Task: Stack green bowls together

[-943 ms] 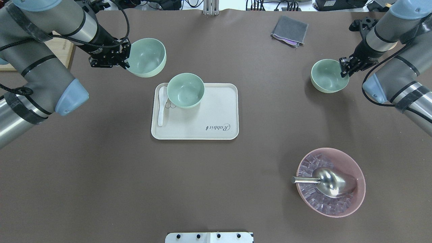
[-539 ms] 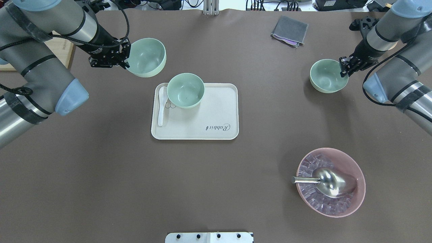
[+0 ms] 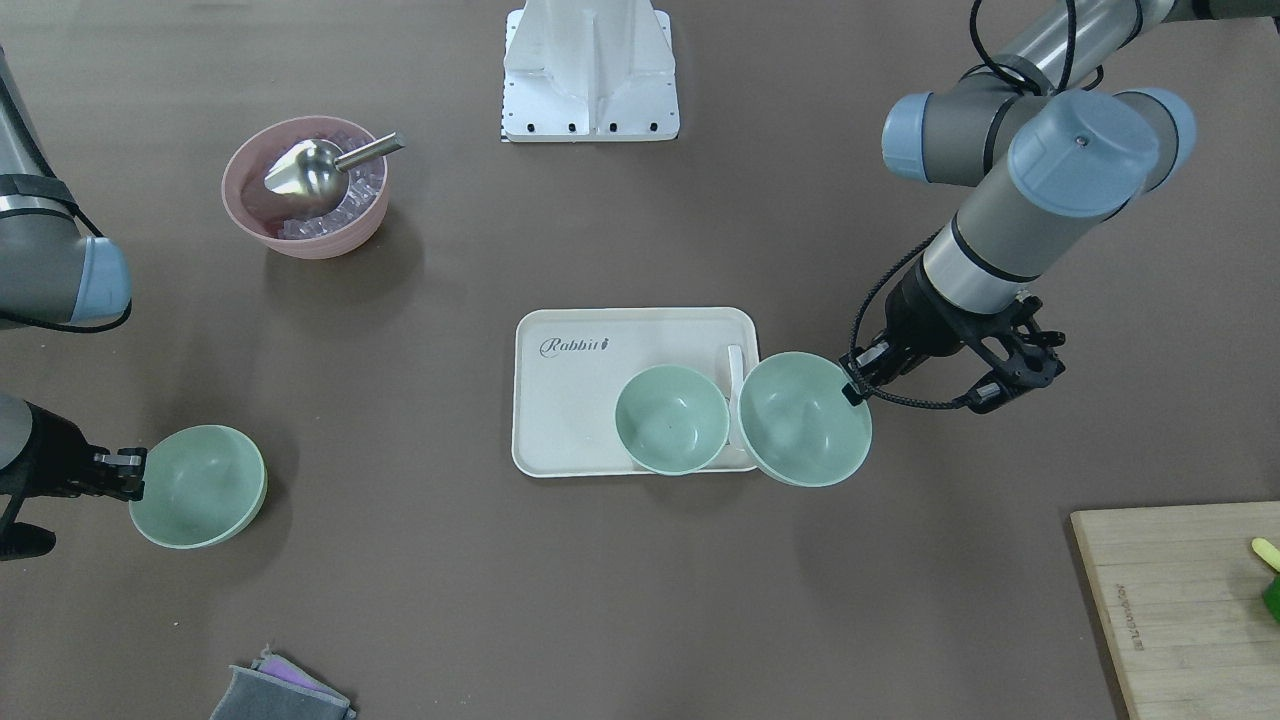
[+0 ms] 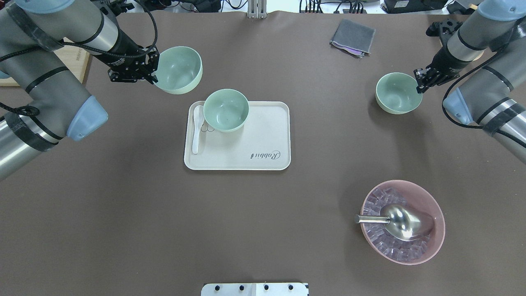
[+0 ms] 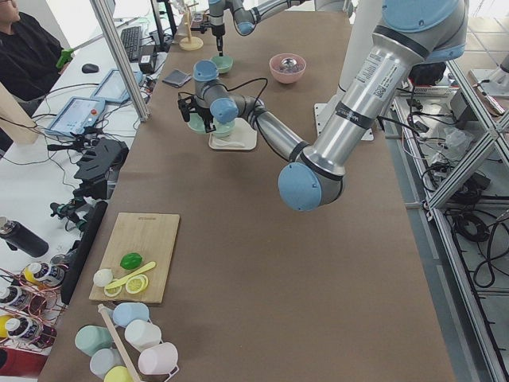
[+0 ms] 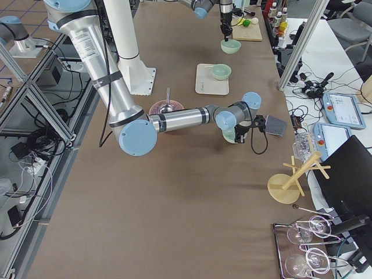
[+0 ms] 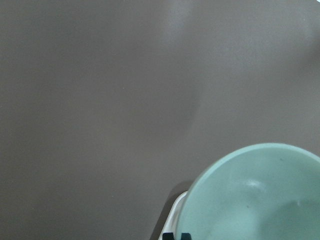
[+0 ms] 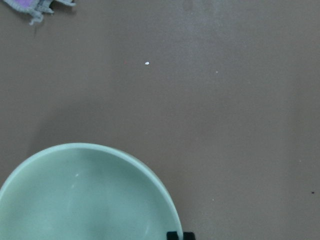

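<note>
Fingers of left gripper (image 4: pixel 154 68): closed narrowly on the rim of the first green bowl (image 4: pixel 179 70), at the bowl's 9 o'clock edge in the overhead view. This bowl is held tilted and appears lifted off the table (image 4: pixel 123 205), at 11 o'clock of the tray (image 4: pixel 263 135).

Fingers of right gripper (image 4: pixel 419 81): pinched likewise on the rim of the second green bowl (image 4: pixel 396 98), at its 2 o'clock edge. This bowl is well apart, at 3 o'clock of the tray; whether it is clear of the table cannot be told.

Third green bowl (image 4: pixel 226 110): upright, empty and ungripped, at the tray's 11 o'clock corner, just beside a white spoon (image 4: pixel 197 128).

Handling, as judged: light, stiff, smooth plastic that is not fragile. A rim pinch is the only hold offered, and swinging or slipping is likely under a one-sided grip. Level, centred lowering is called for when nesting.

Not to be stacked: pink bowl (image 4: pixel 439 209) with ice and metal scoop (image 4: pixel 404 222), at 5 o'clock; grey cloth (image 4: pixel 353 37), at 1 o'clock.
</note>
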